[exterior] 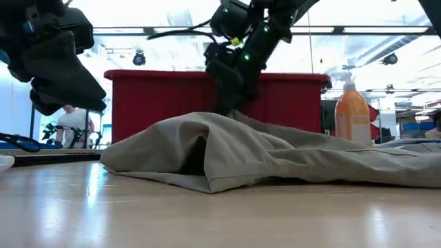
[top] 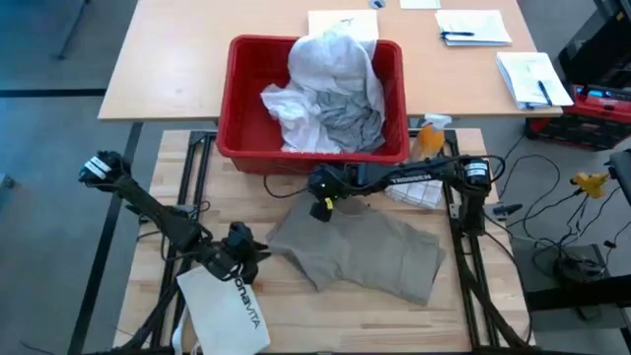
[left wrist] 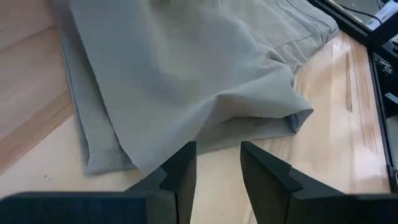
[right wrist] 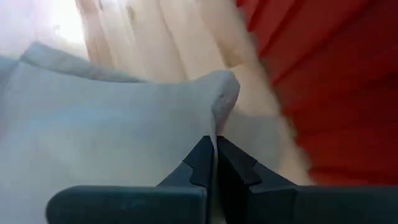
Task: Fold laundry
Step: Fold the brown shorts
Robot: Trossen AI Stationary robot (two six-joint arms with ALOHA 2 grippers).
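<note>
The right claw (top: pixel 323 204) pinches the far edge of the khaki-tan garment (top: pixel 360 251), lifting a ridge of cloth just in front of the red bin (top: pixel 237 99). The rest lies crumpled on the tabletop (top: pixel 296 306). Nearer, the left claw (top: pixel 254 258), fingers spread, hovers beside the garment's near edge, above a white bag (top: pixel 227 314).

Right tool (top: pixel 322 202) pinched closed, arm stretched leftward; left tool (top: pixel 254 254) parted, held low.
</note>
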